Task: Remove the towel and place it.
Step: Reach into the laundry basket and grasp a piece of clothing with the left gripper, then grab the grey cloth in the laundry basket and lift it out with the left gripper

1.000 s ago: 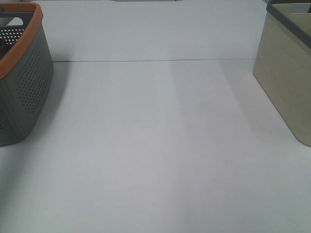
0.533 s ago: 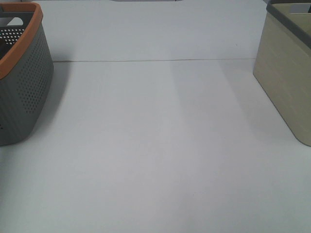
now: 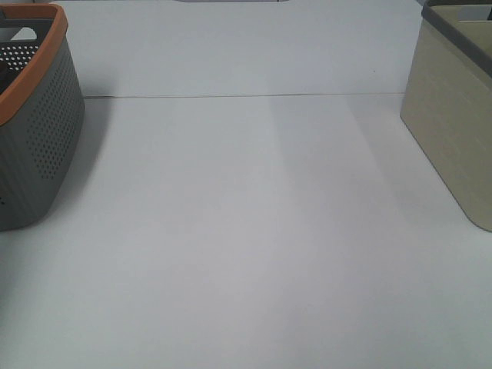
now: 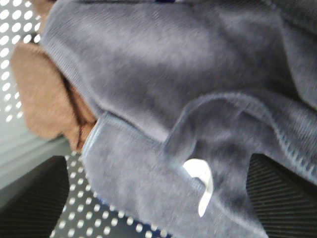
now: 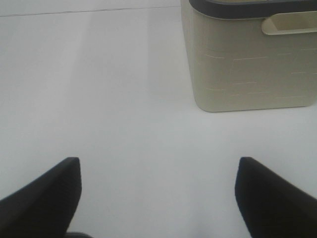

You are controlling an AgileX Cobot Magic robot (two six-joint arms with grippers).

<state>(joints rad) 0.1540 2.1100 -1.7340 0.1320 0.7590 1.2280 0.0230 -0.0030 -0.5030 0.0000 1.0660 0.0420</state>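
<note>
The towel, a dark navy-grey terry cloth with a small white tag, lies crumpled inside the grey perforated basket and fills the left wrist view. My left gripper hangs close over it, open, its two dark fingers wide apart on either side of the tagged fold. My right gripper is open over bare white table, with nothing between its fingers. Neither gripper shows in the exterior high view, and the towel is hidden there.
A brown cloth lies beside the towel in the basket, against its perforated wall. The basket has an orange rim and stands at the table's left edge. A beige bin with a dark rim stands at the right.
</note>
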